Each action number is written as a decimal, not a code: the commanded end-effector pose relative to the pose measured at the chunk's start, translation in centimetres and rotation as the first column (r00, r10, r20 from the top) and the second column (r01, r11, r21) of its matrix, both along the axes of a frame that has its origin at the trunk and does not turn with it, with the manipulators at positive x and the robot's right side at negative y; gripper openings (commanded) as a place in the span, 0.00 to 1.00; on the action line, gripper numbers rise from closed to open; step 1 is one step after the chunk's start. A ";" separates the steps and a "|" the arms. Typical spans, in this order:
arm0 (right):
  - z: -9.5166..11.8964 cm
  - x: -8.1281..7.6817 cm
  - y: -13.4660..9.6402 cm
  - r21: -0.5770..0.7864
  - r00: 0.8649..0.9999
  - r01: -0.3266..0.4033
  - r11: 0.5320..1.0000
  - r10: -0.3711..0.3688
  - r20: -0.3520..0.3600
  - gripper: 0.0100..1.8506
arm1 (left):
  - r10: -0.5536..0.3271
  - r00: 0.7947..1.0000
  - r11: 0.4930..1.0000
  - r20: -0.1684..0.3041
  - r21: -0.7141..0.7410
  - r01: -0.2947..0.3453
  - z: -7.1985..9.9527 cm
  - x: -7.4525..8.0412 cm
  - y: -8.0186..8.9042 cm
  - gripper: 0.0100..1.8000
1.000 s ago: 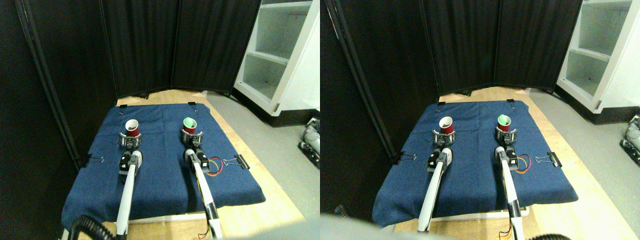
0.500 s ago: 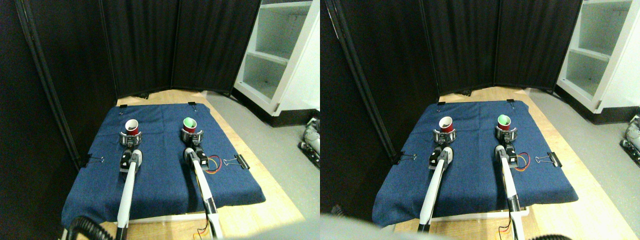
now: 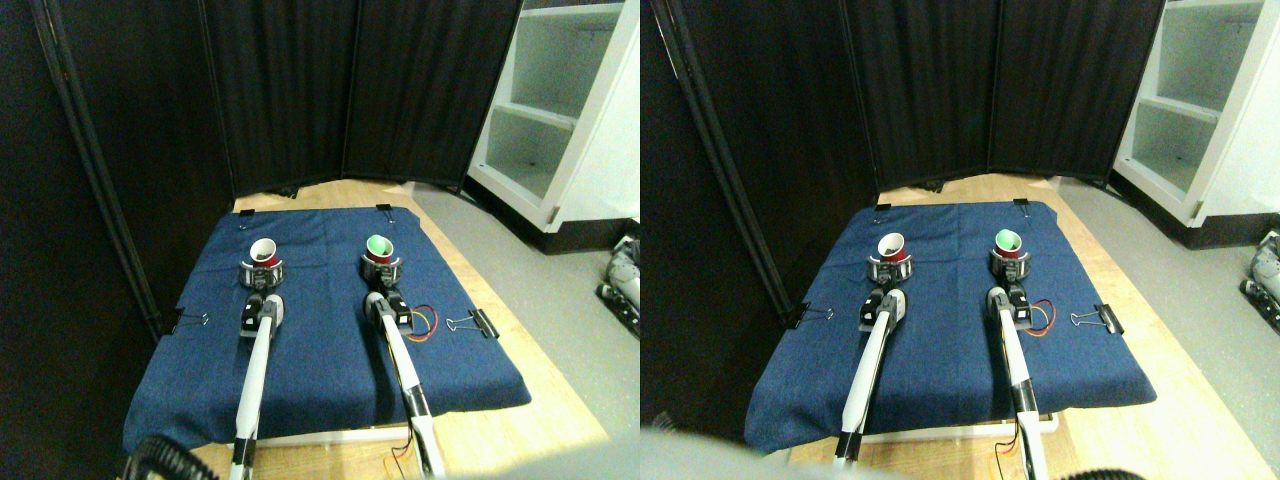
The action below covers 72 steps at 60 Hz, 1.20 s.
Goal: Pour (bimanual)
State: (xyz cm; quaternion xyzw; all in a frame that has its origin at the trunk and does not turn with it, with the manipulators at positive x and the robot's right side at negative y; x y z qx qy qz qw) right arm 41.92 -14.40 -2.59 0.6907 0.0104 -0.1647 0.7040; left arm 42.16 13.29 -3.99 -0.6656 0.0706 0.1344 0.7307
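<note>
Two red cups stand on the blue cloth [image 3: 330,360]. The left cup [image 3: 264,251] has a white inside with something dark in it. The right cup [image 3: 378,248] has a green inside. My left gripper [image 3: 262,270] wraps around the base of the left cup, with its jaws still open. In the same way, my right gripper [image 3: 383,268] is open around the base of the right cup. Both cups are upright, a few hands' widths apart, at the far half of the cloth.
Binder clips [image 3: 478,323] pin the cloth at its edges, and another clip [image 3: 185,320] sits on the left side. Red and yellow wires [image 3: 426,325] loop beside my right arm. A black folding screen [image 3: 300,90] stands behind, and a white shelf unit [image 3: 560,110] is at the right.
Both arms have reached slightly farther forward, while the cups have stayed in place. The cups stay upright.
</note>
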 end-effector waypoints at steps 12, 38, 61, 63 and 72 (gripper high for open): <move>0.4 0.3 -0.1 0.014 0.999 -0.001 1.000 0.001 0.043 0.51 | -0.006 0.999 0.998 -0.053 0.069 0.010 -1.0 0.7 -0.7 0.58; 0.6 0.4 0.1 -0.036 0.999 -0.020 0.999 0.022 0.045 0.47 | 0.024 0.998 0.998 -0.065 0.066 -0.019 -0.8 1.0 -1.3 0.49; 0.7 0.5 0.2 -0.136 0.997 0.066 0.988 -0.059 0.059 0.17 | 0.115 0.993 0.977 0.004 0.179 -0.114 -0.3 0.4 -1.1 0.18; 0.7 0.4 0.2 -0.138 0.997 0.069 0.988 -0.062 0.052 0.17 | 0.114 0.993 0.977 0.003 0.179 -0.113 -0.3 0.4 -1.1 0.18; 0.9 0.1 0.2 -0.167 0.997 0.062 0.984 -0.053 0.056 0.17 | 0.103 0.995 0.978 0.005 0.183 -0.102 0.1 0.1 -1.1 0.18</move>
